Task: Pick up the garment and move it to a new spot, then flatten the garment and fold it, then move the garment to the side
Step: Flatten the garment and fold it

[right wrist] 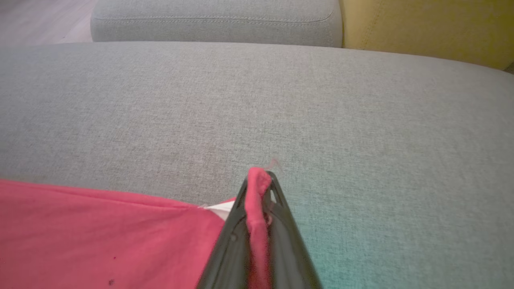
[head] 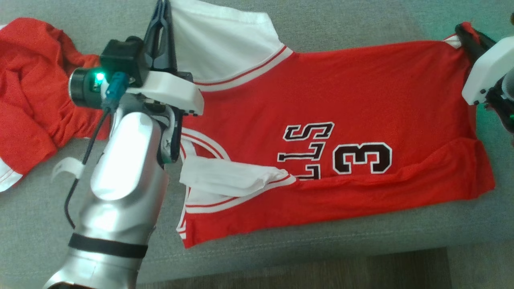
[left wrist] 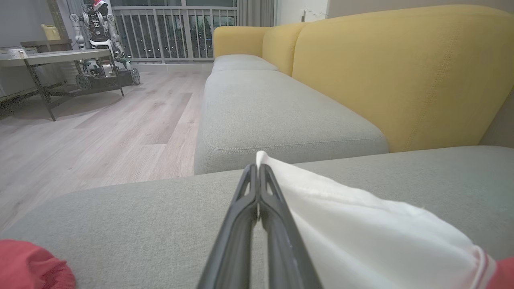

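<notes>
The garment is a red jersey with white sleeves, black lettering and a number 3, spread across the grey sofa seat. My left gripper is shut on its far white sleeve, and the left wrist view shows that white cloth pinched between the closed fingers. My right gripper is shut on the garment's far right red corner. In the right wrist view a fold of red cloth is clamped between its dark fingers, with the rest of the red fabric lying to the left.
A second red garment lies crumpled at the left of the seat cushion. Yellow backrests rise behind the sofa. Wood floor, a table and another wheeled robot lie beyond. The cushion's front edge runs along the bottom of the head view.
</notes>
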